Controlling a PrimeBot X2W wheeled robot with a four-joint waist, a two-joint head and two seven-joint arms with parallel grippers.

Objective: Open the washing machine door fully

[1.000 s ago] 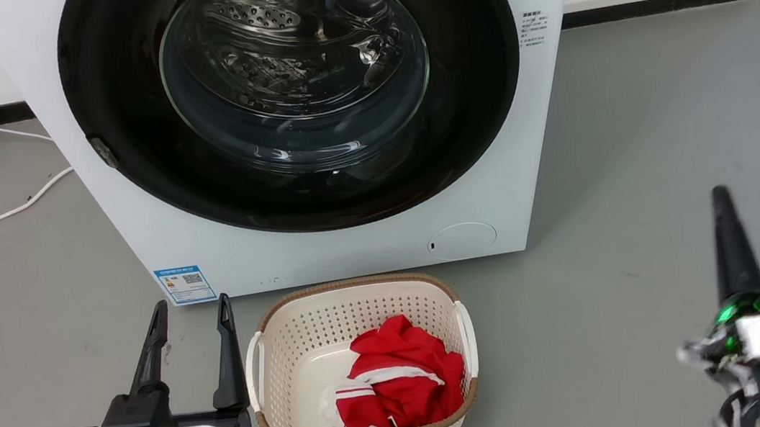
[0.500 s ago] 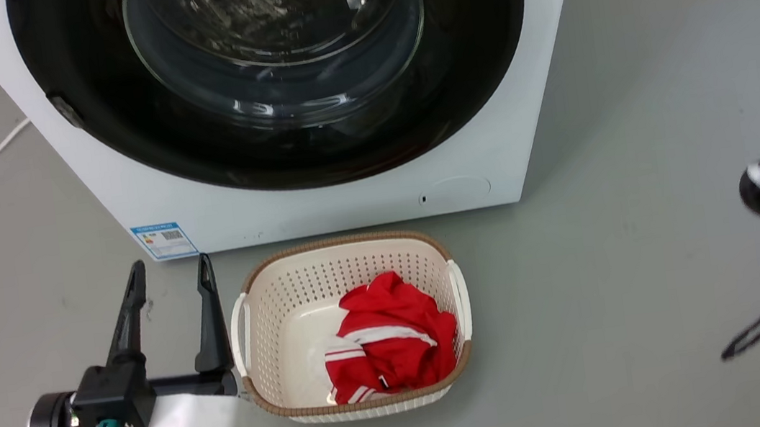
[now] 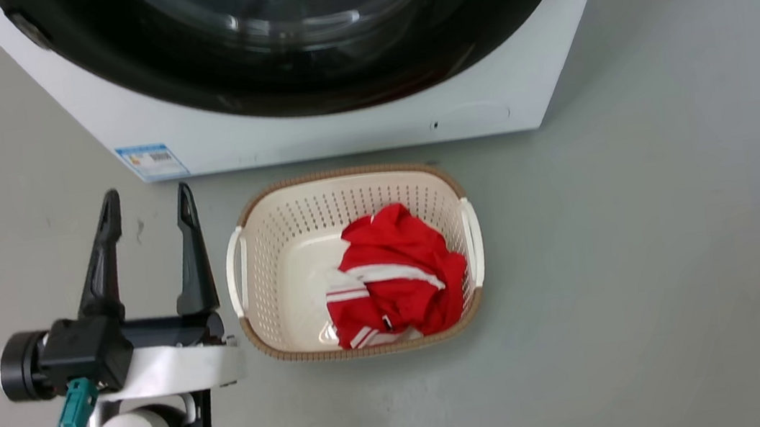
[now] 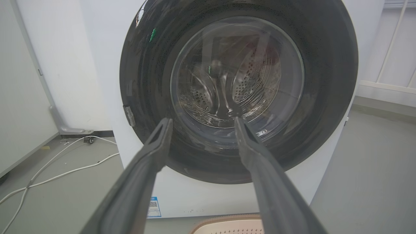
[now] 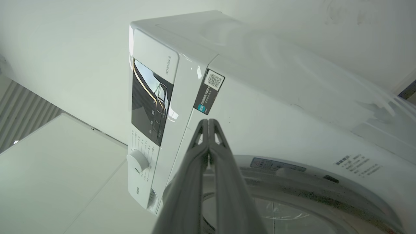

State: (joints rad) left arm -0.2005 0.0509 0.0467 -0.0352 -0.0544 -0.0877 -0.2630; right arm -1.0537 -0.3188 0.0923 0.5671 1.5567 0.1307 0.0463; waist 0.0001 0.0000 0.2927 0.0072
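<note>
The washing machine door (image 4: 325, 81) is a glossy black ring around a bulging glass bowl, and it lies shut against the white front. Its lower arc (image 3: 335, 81) crosses the top of the head view. My left gripper (image 3: 146, 196) hovers well above the floor, left of the basket and short of the machine. It is open and holds nothing. In the left wrist view, my left gripper (image 4: 202, 119) points at the lower part of the glass. My right gripper (image 5: 208, 121) is shut on nothing, raised beside the machine near its upper front, with the door's rim (image 5: 325, 196) below it.
A cream basket (image 3: 244, 259) with a red and white garment (image 3: 391, 277) stands on the grey floor just before the machine. White cables (image 4: 58, 169) run along the floor at the machine's left. The control panel with a dial (image 5: 138, 161) sits above the door.
The head camera has tilted down, so the machine has slid up that view. My right arm rose from the lower right to the upper right edge. The left gripper stays open.
</note>
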